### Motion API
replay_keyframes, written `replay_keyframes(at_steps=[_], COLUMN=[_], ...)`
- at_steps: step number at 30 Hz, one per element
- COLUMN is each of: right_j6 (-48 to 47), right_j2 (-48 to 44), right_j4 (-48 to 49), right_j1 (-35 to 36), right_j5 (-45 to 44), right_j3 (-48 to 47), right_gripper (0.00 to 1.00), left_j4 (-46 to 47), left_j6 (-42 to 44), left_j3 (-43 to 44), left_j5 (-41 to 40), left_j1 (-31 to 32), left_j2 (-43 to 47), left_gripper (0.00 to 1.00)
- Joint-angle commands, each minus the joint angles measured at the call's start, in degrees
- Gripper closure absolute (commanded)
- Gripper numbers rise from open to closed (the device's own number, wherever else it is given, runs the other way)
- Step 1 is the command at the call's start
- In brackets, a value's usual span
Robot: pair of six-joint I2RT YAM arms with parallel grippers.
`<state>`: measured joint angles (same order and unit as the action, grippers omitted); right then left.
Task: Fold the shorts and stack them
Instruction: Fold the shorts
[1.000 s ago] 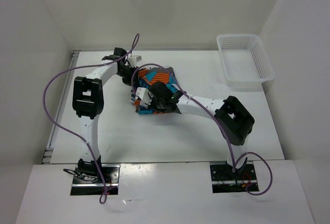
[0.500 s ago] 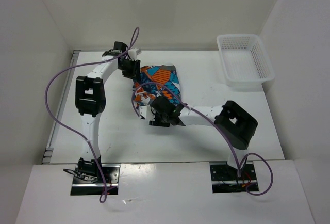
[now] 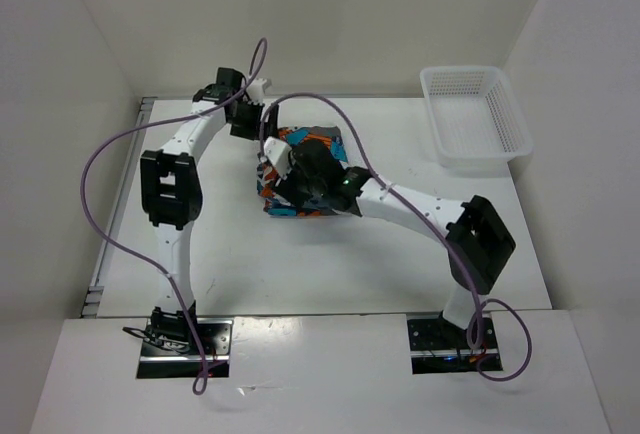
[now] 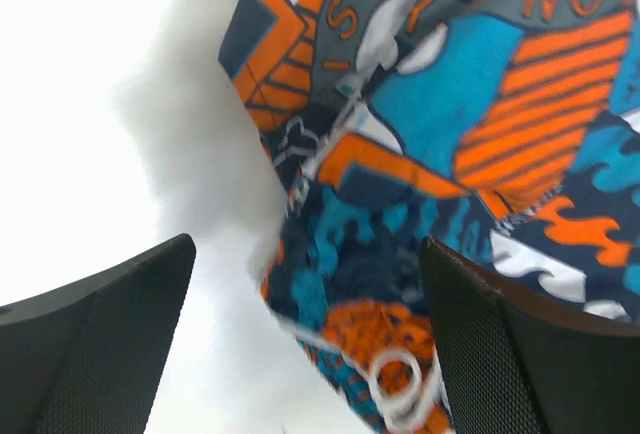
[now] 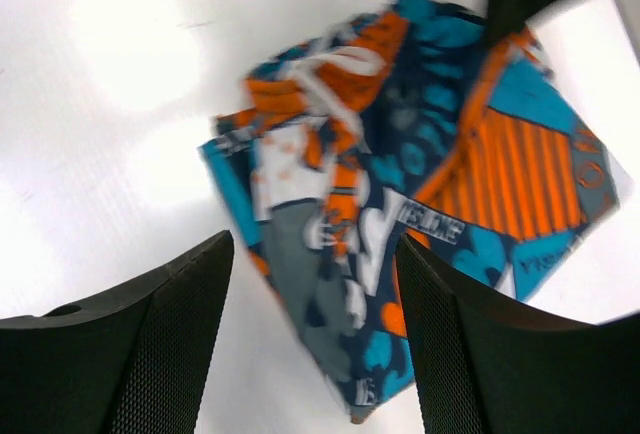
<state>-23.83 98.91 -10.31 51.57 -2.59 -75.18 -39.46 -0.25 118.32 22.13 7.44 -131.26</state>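
Table [image 3: 200, 244]: white, bears all listed below.
Basket [image 3: 472, 158]: white mesh, far right corner, well apart from the shorts.
Shorts [image 3: 308, 142]: 1 pair, on the table, middle toward the far edge.
Progress: judged folded into a compact packet with neither pincer on it. Squaring up and stacking are left, and no 2nd piece or stack is in view.
Look: soft cloth in a blue, orange, white and grey patchwork, with lettering and orange stripes. Edges are rumpled, and a white drawcord [image 4: 395, 389] lies loose at 1 end.
Left gripper [image 4: 308, 254]: jaws spread wide, grasping nothing, above the shorts' edge.
Right gripper [image 5: 312, 254]: jaws spread, grasping nothing, over the shorts.
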Motion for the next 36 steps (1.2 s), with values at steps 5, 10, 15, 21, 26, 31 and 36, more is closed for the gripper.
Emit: replay_keyframes(at_steps=[5,10,15,21,26,31,36], right_j6=[11.44,3.72,3.09,3.09,3.09,3.62,6.69], right_j2=[0.75,0.75,1.37,4.26,4.27,2.61,-0.73], right_j4=[1.08,1.08,2.48,2.48,1.96,1.96,-7.16], right_j1=[-14.12,-15.62,-15.62,-15.62,-15.62,-15.62,-19.22], right_j5=[-0.31,2.41,3.56,3.56,3.56,1.38,-0.05], right_j3=[-2.96,5.20,9.96,12.59,13.65,11.56,2.16], right_gripper=[0.33,0.45,0.61,0.70,0.73,0.73,0.58], left_j4=[0.18,0.18,3.32,6.06,7.20,6.60,1.86], left_j6=[0.25,0.25,0.25,0.25,0.25,0.25,0.25], left_j3=[-11.51,-23.29,-30.42,-35.00,-37.11,-33.34,-27.63], left_j5=[-2.62,0.98,1.17,-7.97,-12.90,-12.37,-6.59], left_j1=[0.73,4.93,8.73,9.34,9.34,9.34,9.34], left_j2=[17.59,19.99,17.19,15.95,16.47,17.00,20.86], left_gripper=[0.00,0.00,0.00,0.00,0.00,0.00,0.00])
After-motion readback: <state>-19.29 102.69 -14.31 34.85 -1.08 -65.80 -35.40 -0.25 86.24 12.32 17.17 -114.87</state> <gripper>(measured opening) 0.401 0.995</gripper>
